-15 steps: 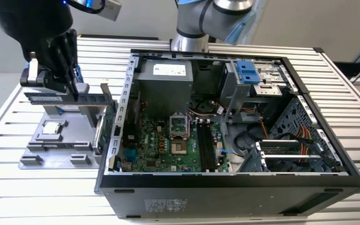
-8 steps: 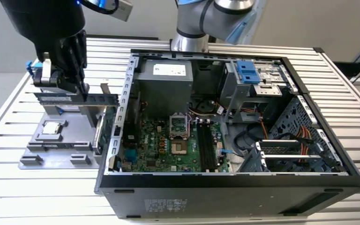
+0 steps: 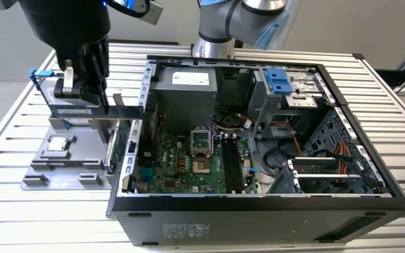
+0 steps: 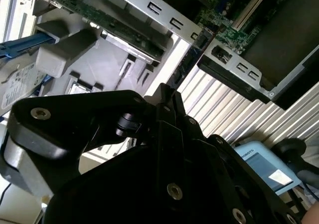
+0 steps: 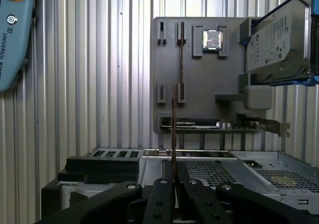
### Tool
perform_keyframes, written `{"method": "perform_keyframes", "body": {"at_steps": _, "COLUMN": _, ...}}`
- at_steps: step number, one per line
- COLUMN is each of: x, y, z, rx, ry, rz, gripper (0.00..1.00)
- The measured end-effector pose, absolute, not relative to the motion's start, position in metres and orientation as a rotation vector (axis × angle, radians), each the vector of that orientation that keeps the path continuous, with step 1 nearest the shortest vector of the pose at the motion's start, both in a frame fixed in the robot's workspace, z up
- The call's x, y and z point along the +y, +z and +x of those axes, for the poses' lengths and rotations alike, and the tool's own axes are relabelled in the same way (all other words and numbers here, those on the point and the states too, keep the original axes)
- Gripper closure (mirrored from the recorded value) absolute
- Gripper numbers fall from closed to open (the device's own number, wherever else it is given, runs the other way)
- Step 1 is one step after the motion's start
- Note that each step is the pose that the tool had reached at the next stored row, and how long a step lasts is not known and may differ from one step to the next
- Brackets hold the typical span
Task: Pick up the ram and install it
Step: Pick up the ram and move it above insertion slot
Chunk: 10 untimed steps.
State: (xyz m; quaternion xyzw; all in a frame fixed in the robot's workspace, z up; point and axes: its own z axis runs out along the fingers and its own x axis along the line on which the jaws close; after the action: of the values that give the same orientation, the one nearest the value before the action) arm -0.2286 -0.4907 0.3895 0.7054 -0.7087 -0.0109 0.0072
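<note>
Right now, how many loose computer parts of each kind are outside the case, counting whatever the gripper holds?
Ram stick: 2, one held in the gripper, one on the gray holder
Processor chip: 1, on the gray holder
Hard drive in blue frame: 1
Expansion card with metal bracket: 1
Total: 5

Slatted metal table (image 3: 19,211), grey wall (image 3: 357,26)

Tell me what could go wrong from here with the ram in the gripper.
1. The ram hangs in the gripper with one end close to the computer case's side wall; carrying it across could clip that wall.
2. It is a thin stick clamped between narrow fingers, so it may tilt in the grip.
3. The memory slots are narrow and sit beside the CPU socket; a skewed stick may miss them.
</note>
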Motion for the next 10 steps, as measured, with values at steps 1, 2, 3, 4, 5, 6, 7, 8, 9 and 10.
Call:
{"method": "perform_keyframes", "body": {"at_steps": 1, "x": -0.491, "y": 0.389, "z": -0.227, "rx": -2.216, "ry": -0.034, "rz": 2.206, "gripper": 1.00}}
{"method": "perform_keyframes", "body": {"at_steps": 2, "x": -0.491, "y": 0.389, "z": -0.225, "rx": -2.216, "ry": -0.034, "rz": 2.206, "gripper": 1.00}}
{"method": "perform_keyframes", "body": {"at_steps": 3, "x": -0.491, "y": 0.389, "z": -0.223, "rx": -2.217, "ry": -0.034, "rz": 2.206, "gripper": 1.00}}
{"method": "perform_keyframes", "body": {"at_steps": 4, "x": -0.491, "y": 0.389, "z": -0.221, "rx": -2.216, "ry": -0.034, "rz": 2.206, "gripper": 1.00}}
{"method": "perform_keyframes", "body": {"at_steps": 5, "x": -0.491, "y": 0.389, "z": -0.219, "rx": -2.216, "ry": -0.034, "rz": 2.206, "gripper": 1.00}}
{"method": "perform_keyframes", "body": {"at_steps": 6, "x": -0.491, "y": 0.389, "z": -0.217, "rx": -2.216, "ry": -0.034, "rz": 2.206, "gripper": 1.00}}
{"method": "perform_keyframes", "body": {"at_steps": 7, "x": -0.491, "y": 0.389, "z": -0.216, "rx": -2.216, "ry": -0.034, "rz": 2.206, "gripper": 1.00}}
{"method": "perform_keyframes", "body": {"at_steps": 8, "x": -0.491, "y": 0.389, "z": -0.214, "rx": -2.216, "ry": -0.034, "rz": 2.206, "gripper": 1.00}}
{"method": "perform_keyframes", "body": {"at_steps": 9, "x": -0.491, "y": 0.389, "z": -0.212, "rx": -2.216, "ry": -0.034, "rz": 2.206, "gripper": 1.00}}
{"method": "perform_keyframes", "body": {"at_steps": 10, "x": -0.491, "y": 0.389, "z": -0.210, "rx": -2.216, "ry": -0.034, "rz": 2.206, "gripper": 1.00}}
